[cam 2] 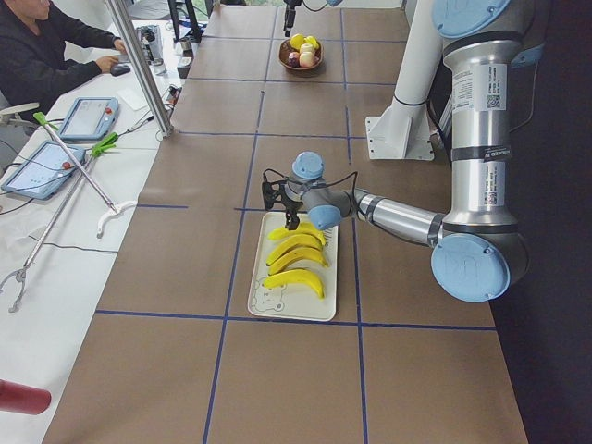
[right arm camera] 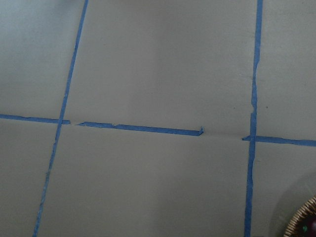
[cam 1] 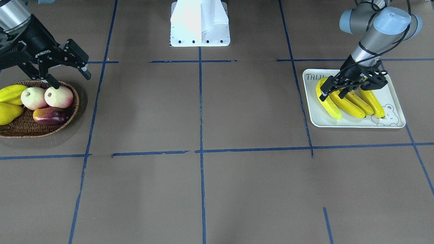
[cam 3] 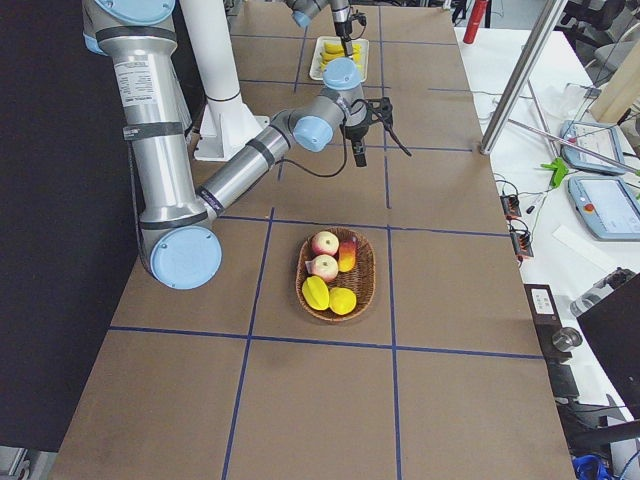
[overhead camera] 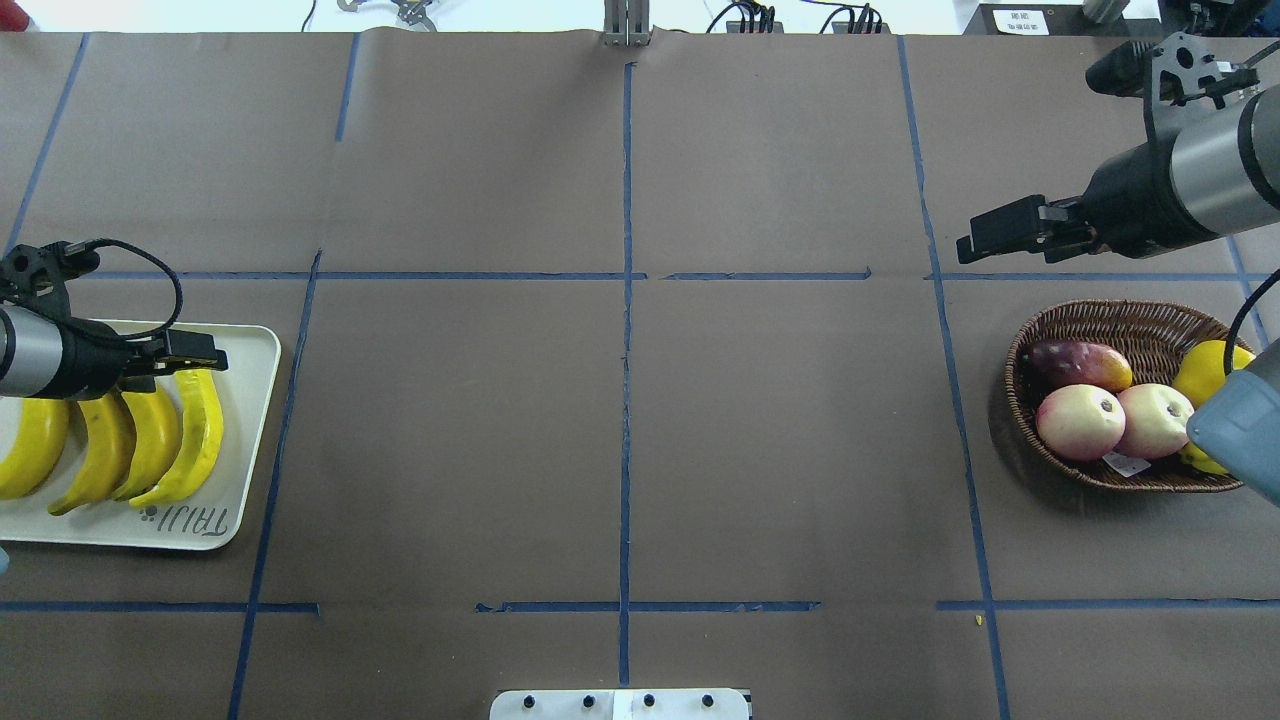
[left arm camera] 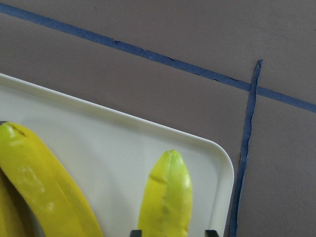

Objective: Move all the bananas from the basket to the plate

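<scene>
Four curved bright-yellow bananas [cam 1: 346,103] lie on the white rectangular plate [cam 1: 310,101], left tabletop end. Left gripper's [cam 1: 333,93] jaws loosely straddle one; rise straight, don't drag it. Right gripper [cam 1: 70,78] gapes empty near the brown wicker basket [cam 1: 76,101].

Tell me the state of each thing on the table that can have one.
bananas, four lying side by side on the plate
basket, holds other fruit, no bananas
plate, carrying all four bananas
left gripper, jaws open astride one banana's end
right gripper, jaws open, empty, near the basket
</scene>
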